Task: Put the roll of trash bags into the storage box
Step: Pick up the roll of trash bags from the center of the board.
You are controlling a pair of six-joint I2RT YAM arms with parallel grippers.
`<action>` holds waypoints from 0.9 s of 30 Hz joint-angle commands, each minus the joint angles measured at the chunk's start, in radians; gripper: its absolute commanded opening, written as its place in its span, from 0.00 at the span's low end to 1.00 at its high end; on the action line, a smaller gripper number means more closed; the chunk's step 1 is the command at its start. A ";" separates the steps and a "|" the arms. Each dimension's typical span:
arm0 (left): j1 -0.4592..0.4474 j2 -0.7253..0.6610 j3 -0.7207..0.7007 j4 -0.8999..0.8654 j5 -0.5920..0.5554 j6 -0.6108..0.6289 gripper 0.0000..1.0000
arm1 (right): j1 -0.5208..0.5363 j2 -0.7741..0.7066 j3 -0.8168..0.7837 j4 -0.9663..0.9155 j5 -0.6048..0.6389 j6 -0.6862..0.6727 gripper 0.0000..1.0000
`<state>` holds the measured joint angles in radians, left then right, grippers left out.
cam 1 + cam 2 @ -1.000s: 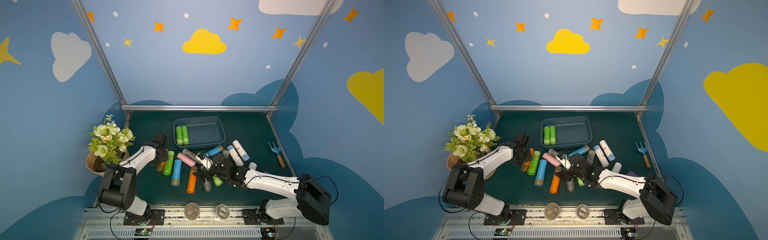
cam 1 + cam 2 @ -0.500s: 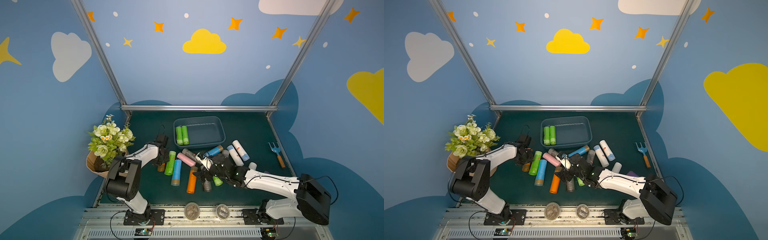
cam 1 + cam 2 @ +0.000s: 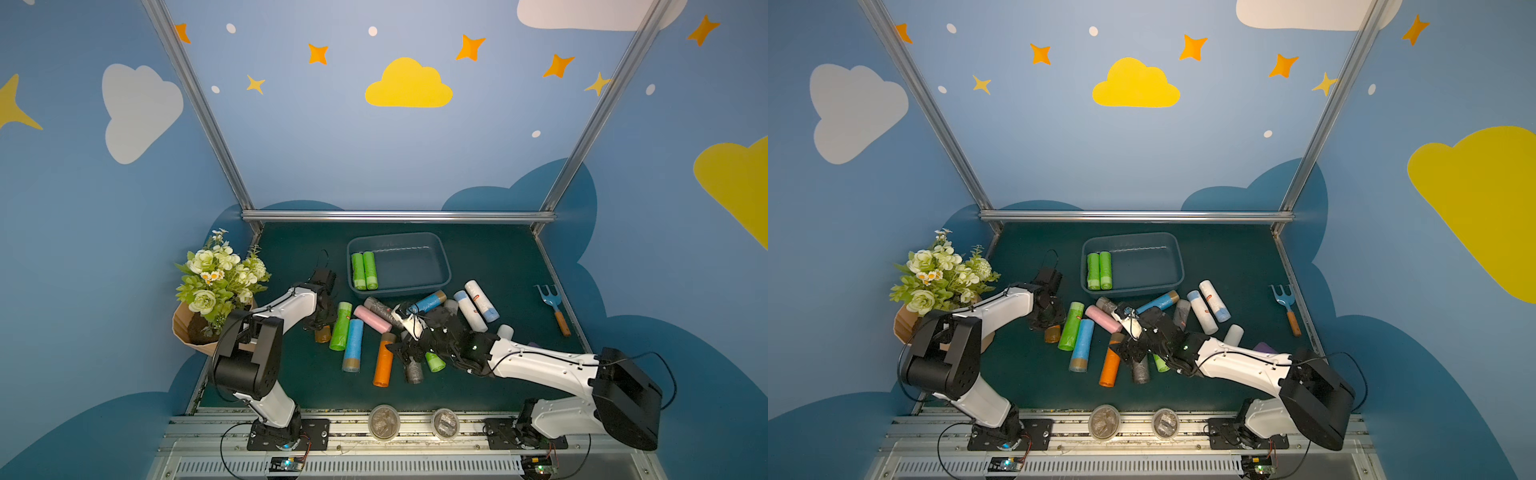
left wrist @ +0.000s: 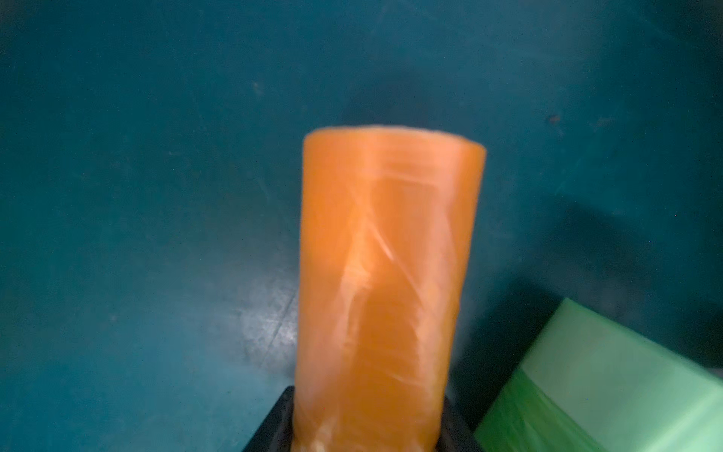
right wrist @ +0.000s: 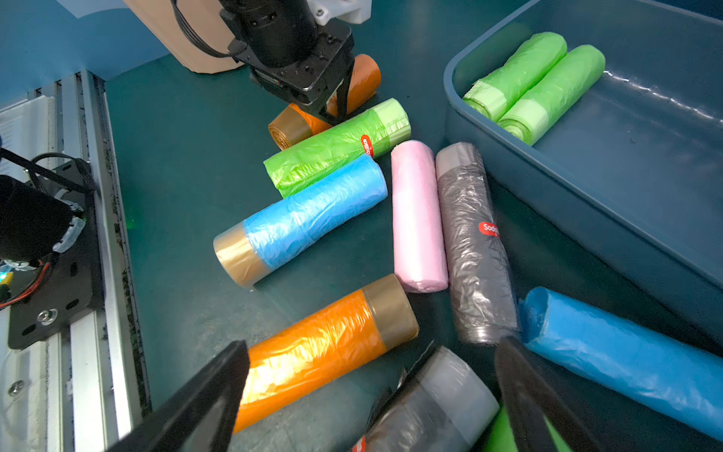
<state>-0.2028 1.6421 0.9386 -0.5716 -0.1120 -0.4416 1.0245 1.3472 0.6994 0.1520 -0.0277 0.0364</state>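
Note:
The blue-grey storage box (image 3: 411,266) (image 3: 1142,266) (image 5: 587,219) stands at the back middle of the mat, with two green rolls (image 3: 364,270) (image 5: 536,86) lying at one end. Several rolls of trash bags lie loose in front of it. At the pile's left edge my left gripper (image 3: 322,320) (image 3: 1050,318) (image 4: 367,426) (image 5: 332,113) is shut on an orange roll (image 4: 383,274) (image 5: 364,78) (image 3: 323,333) that lies on the mat. My right gripper (image 3: 401,349) (image 3: 1129,347) (image 5: 371,395) hangs open low over a grey roll (image 5: 430,403) and a second orange roll (image 5: 313,352).
Green (image 3: 340,326), light blue (image 3: 353,345), pink (image 3: 372,318) and white (image 3: 478,305) rolls crowd the middle. A flower pot (image 3: 212,299) stands at the left edge and a small rake (image 3: 552,303) at the right. Two round dishes (image 3: 383,422) sit on the front rail.
My left gripper has come down and toward the front, over the orange roll, and its jaws have closed in on it. The right arm has stayed put.

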 commanded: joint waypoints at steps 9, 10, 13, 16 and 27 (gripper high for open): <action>0.003 -0.057 0.081 -0.071 -0.079 -0.005 0.45 | -0.068 -0.044 -0.010 0.019 -0.039 0.050 0.96; 0.002 -0.060 0.092 -0.074 -0.081 -0.006 0.45 | -0.081 -0.052 -0.016 0.022 -0.045 0.061 0.96; -0.001 -0.062 0.133 -0.088 -0.082 -0.008 0.45 | -0.124 -0.072 -0.023 0.022 -0.062 0.084 0.96; -0.012 -0.044 0.195 -0.108 -0.068 -0.006 0.45 | -0.163 -0.089 -0.054 0.031 -0.079 0.113 0.96; -0.114 0.128 0.514 -0.198 -0.061 -0.014 0.45 | -0.221 -0.118 -0.077 0.039 -0.094 0.137 0.96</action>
<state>-0.2924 1.7283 1.3918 -0.7204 -0.1661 -0.4488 0.8108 1.2575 0.6361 0.1764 -0.1032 0.1585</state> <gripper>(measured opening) 0.454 0.961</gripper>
